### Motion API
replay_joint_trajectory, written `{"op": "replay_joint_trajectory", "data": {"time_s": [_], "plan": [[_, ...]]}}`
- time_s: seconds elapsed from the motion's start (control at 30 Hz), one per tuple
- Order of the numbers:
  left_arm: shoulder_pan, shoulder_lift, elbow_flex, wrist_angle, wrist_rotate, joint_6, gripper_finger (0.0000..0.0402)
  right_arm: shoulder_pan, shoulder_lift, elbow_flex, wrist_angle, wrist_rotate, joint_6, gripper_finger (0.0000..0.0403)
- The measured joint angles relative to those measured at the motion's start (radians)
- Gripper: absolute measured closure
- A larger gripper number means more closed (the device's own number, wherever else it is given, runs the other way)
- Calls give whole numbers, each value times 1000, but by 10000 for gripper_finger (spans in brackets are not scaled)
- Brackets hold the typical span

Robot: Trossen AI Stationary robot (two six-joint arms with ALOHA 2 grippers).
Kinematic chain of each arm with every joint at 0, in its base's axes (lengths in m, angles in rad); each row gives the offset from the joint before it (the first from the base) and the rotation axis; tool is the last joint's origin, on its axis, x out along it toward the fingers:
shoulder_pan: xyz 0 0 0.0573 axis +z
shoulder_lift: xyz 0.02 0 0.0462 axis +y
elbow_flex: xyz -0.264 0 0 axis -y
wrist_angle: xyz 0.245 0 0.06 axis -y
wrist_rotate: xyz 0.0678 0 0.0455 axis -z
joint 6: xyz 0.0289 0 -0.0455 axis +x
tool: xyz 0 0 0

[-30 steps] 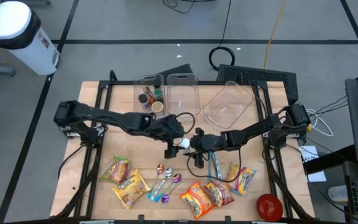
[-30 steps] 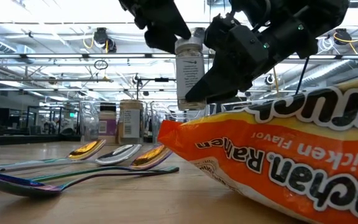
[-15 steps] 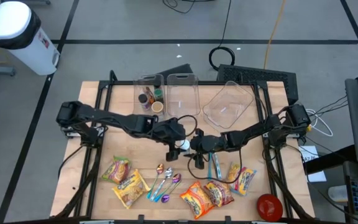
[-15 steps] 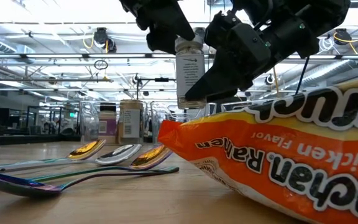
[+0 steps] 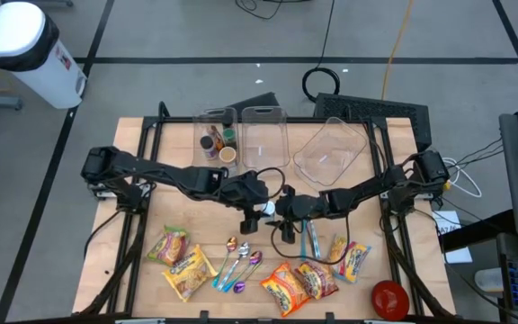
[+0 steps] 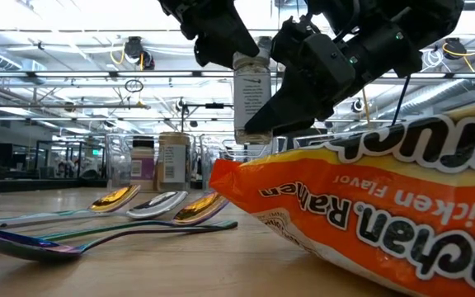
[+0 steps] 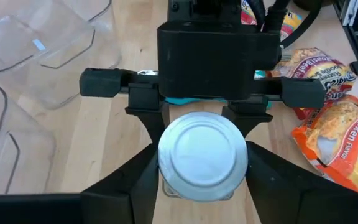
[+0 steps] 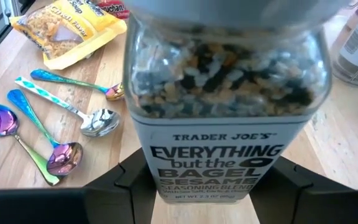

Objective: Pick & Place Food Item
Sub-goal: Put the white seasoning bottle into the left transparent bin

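Two tools met mid-frame over the worktop (image 5: 142, 135): right tool (image 6: 258, 132) pinched the seasoning jar (image 6: 251, 95) low; left tool (image 7: 202, 186) was narrowing on its cap, apparently a handover.

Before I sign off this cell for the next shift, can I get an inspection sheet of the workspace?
Surface: wooden table, bare patches.
Job's things: seasoning jar held upright in the air between both arms.
Clutter: ramen packets; spoons; clear bins, one holding small jars.
Grippers: right gripper shut on the jar's body; left gripper around its lid, fingers beside the lid.
Cables: black coil and yellow cable on the floor behind the table.
Surroundings: white bin, open workshop beyond.
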Motion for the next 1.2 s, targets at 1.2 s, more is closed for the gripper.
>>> {"op": "replay_joint_trajectory", "data": {"time_s": [1.2], "plan": [[294,-695,-327,-316,-381,-55,195,3,-66,0,-109,-84,85,75]]}}
